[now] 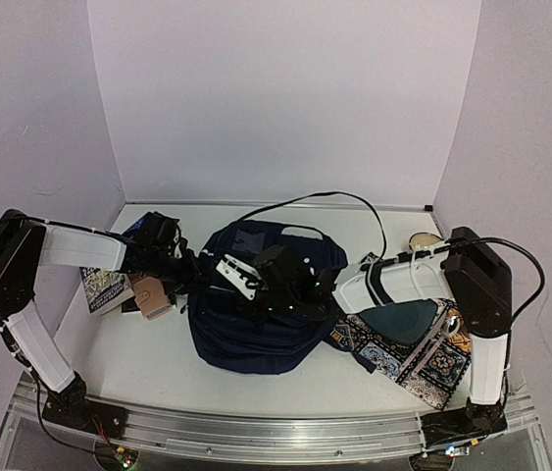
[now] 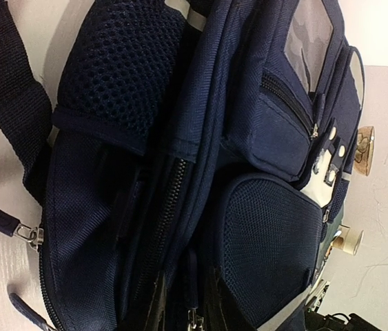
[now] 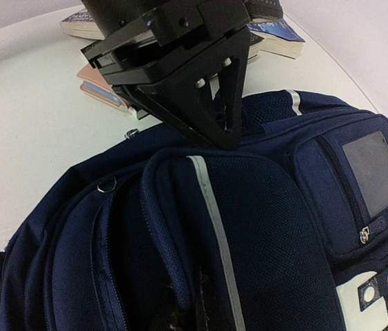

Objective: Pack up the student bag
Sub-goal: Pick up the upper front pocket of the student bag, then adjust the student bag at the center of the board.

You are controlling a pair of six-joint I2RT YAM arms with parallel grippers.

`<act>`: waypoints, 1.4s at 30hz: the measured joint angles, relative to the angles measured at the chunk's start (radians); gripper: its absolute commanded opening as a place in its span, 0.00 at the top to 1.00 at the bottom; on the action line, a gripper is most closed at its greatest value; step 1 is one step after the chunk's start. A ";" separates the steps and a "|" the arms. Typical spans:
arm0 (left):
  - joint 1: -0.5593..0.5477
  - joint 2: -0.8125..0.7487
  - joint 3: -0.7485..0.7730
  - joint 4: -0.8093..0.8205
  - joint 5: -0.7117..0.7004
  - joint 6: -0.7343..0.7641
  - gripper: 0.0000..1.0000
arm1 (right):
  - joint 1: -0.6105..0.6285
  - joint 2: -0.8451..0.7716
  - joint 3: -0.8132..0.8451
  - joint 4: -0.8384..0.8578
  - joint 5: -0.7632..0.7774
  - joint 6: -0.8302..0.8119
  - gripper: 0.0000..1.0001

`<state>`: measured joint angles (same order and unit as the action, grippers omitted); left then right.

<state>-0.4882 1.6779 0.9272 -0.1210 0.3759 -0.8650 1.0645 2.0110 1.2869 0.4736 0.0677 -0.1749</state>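
Student bag [image 1: 256,334]: dark navy with white stripe trim, lying in the middle of the tabletop.
Left gripper [image 3: 224,138]: fingers drawn to a point, pinching fabric at the bag's left side.
Right gripper [image 1: 251,285]: over the bag's top; opening cannot be told.
Around: books [image 1: 109,287] by the left edge, just beside the bag; patterned mat [image 1: 413,358] towards the right front corner.
Surface: white tabletop [image 1: 138,363], pale walls.
Writing: book covers too small to read.

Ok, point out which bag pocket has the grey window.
The flat zipped pocket on the bag, next to the white patches; the mesh pocket carries only a white stripe.
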 measured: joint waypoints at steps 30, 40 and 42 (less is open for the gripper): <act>-0.066 -0.350 -0.291 0.030 -0.117 -0.063 0.64 | 0.000 -0.018 -0.092 0.101 0.033 -0.017 0.94; -0.018 -0.076 0.062 -0.069 -0.210 0.129 0.36 | -0.011 -0.094 -0.116 -0.010 0.015 0.042 0.44; -0.015 -0.021 0.126 -0.078 -0.221 0.167 0.34 | -0.013 -0.132 -0.123 -0.055 0.031 0.080 0.34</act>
<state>-0.5035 1.6565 1.0527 -0.1989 0.1548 -0.6985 1.0513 1.8794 1.1637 0.4184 0.0991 -0.0951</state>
